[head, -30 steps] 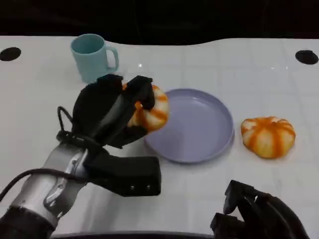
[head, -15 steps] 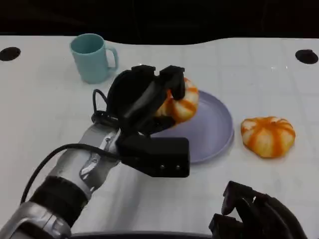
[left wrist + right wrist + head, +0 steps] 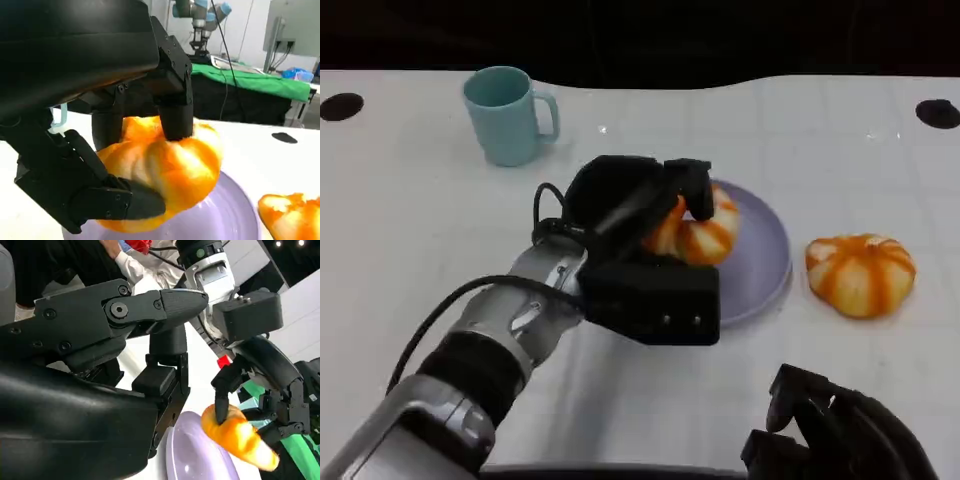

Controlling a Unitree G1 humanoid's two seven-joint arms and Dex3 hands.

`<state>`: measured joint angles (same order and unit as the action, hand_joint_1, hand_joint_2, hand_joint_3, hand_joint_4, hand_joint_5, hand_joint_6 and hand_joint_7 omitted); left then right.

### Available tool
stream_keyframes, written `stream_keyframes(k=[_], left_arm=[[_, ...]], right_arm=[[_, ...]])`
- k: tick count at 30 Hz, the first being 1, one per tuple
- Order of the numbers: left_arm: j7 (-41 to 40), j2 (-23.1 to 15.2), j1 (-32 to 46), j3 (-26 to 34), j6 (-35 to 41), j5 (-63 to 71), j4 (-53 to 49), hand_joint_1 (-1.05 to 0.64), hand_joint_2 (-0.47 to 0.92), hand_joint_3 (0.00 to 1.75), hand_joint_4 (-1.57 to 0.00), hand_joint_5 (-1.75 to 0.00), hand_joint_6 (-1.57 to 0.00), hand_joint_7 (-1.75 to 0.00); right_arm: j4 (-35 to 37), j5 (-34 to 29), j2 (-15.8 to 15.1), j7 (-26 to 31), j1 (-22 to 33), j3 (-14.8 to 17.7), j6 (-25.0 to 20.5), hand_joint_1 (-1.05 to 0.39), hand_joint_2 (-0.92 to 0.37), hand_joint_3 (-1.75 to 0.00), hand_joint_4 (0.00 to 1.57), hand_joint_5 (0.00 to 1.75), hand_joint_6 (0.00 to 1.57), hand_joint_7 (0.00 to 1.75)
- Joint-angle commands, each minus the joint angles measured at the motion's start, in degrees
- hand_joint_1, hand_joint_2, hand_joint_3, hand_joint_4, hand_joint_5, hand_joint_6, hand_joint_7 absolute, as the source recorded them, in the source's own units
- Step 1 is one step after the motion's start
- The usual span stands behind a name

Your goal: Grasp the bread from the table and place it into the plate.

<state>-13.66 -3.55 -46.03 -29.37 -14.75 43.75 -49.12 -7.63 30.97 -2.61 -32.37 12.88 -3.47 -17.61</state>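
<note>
Right now we have our left hand clamped on the bread, fingers wrapped over its top and side, and the roll sits over the near-left part of the purple plate. What the coming move turns on, as we judge it, is the gap beneath: in the left wrist view the bread hangs just above the plate, yet we cannot tell whether its underside already touches the surface or is still clear of it, because our own fingers and the lower thumb cover the contact line. The roll is round, so no long axis matters; release needs only a short drop straight down. Our right hand rests at the table's near edge, well apart from the plate, with fingers curled in and nothing visibly in them, though it is cut off by the frame. A second bread lies on the table just beside the plate's right rim, nearer that right hand. A teal mug stands further back on the left. Our left hand hides the plate's near-left rim in the head view.
</note>
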Motion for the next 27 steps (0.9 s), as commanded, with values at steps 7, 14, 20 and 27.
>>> stream_keyframes(k=[7,14,20,27], left_arm=[[11.41,-2.80,0.01,-1.14,3.01,-0.88,4.03,-0.52,0.92,0.20,-0.28,-0.22,-0.24,0.00],[14.44,-4.79,1.53,-0.93,3.31,-1.41,6.85,-0.66,0.92,0.28,-0.24,-0.16,-0.17,0.00],[11.39,-7.96,7.13,1.45,-1.69,-3.95,12.85,-0.62,0.92,0.25,-0.34,-0.20,-0.25,-0.04],[9.74,-9.08,15.24,6.62,-5.42,-10.12,21.09,-0.55,0.92,0.21,-0.58,-0.35,-0.41,-0.10]], right_arm=[[-0.21,0.01,-0.65,-0.08,0.30,0.61,0.39,-0.74,-0.92,-0.20,0.86,1.64,0.73,1.45],[0.34,-0.40,-0.40,-0.05,0.02,0.49,1.18,-0.75,-0.92,-0.22,0.86,1.64,0.73,1.45],[-0.01,-0.41,-0.67,-0.17,0.03,0.52,1.40,-0.74,-0.92,-0.24,0.85,1.67,0.72,1.46],[0.12,0.40,-0.54,0.10,0.10,0.86,0.78,-0.73,-0.92,-0.21,0.86,1.61,0.73,1.43]])
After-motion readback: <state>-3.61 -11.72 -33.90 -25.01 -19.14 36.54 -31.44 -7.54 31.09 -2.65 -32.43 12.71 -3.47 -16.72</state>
